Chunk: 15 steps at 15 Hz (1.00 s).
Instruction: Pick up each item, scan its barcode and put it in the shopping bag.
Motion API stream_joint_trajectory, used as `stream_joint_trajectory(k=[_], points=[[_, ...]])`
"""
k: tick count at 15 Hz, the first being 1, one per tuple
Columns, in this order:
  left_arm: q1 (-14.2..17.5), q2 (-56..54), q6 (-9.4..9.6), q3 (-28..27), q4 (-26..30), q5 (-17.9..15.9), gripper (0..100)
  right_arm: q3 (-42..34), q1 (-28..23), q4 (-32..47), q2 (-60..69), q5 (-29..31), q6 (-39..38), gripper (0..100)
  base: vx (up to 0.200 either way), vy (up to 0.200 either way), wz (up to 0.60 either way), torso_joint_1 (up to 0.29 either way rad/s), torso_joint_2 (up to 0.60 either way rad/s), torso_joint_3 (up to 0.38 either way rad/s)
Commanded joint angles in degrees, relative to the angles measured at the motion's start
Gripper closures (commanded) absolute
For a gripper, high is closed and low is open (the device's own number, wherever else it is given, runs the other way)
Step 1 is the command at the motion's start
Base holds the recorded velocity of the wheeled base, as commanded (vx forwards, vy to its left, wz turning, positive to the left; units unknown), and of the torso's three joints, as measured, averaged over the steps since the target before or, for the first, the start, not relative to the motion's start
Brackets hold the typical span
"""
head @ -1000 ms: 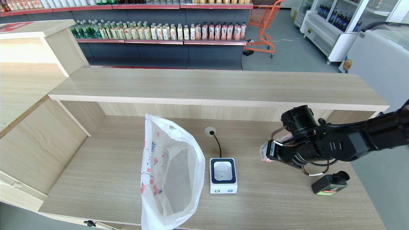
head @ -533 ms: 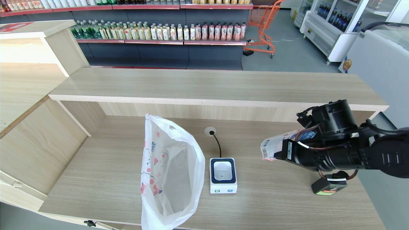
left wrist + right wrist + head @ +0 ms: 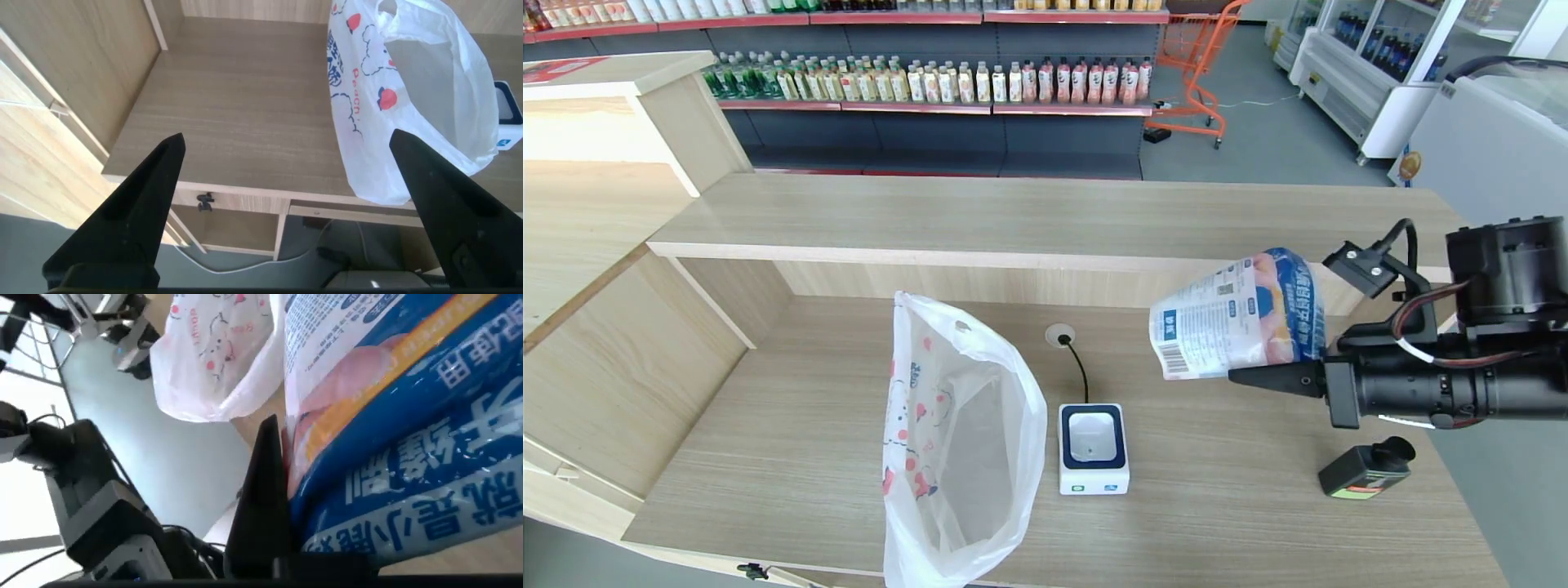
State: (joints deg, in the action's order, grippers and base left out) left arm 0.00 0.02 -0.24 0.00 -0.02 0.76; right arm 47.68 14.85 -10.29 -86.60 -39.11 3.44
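Clamped in the right gripper [image 3: 1270, 372], the packet [image 3: 1237, 318] hung up and to the right of the scanner [image 3: 1094, 447], its barcode end nearest it.

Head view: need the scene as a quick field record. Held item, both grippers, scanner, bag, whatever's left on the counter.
held item: blue-and-white printed packet of dental picks, in the air, right of the scanner, not over it
barcode: visible at the packet's lower corner
right gripper: jaws shut on the packet
left gripper: jaws open, empty
scanner: white box scanner with dark-framed window, on the wooden counter
bag: white plastic shopping bag with red print, open, left of the scanner
remaining: black bottle standing on the counter
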Motion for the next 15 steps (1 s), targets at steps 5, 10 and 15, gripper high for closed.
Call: stream_joint_trajectory(k=[5,10,15], points=[[0.0,-0.02,-0.02,0.0,-0.06,0.04,0,-2.24,-5.18,10.11,6.09,-29.27,17.83,100,0.0,0.0,0.0,0.0,0.0,0.0],[0.0,-0.02,-0.02,0.0,0.02,0.04,0,-4.17,-4.39,17.32,6.45,-31.64,23.98,100,0.0,0.0,0.0,0.0,0.0,0.0],[0.0,-0.02,-0.02,0.0,-0.06,0.04,0,-3.91,-2.46,26.99,8.38,-31.56,26.18,100,0.0,0.0,0.0,0.0,0.0,0.0]])
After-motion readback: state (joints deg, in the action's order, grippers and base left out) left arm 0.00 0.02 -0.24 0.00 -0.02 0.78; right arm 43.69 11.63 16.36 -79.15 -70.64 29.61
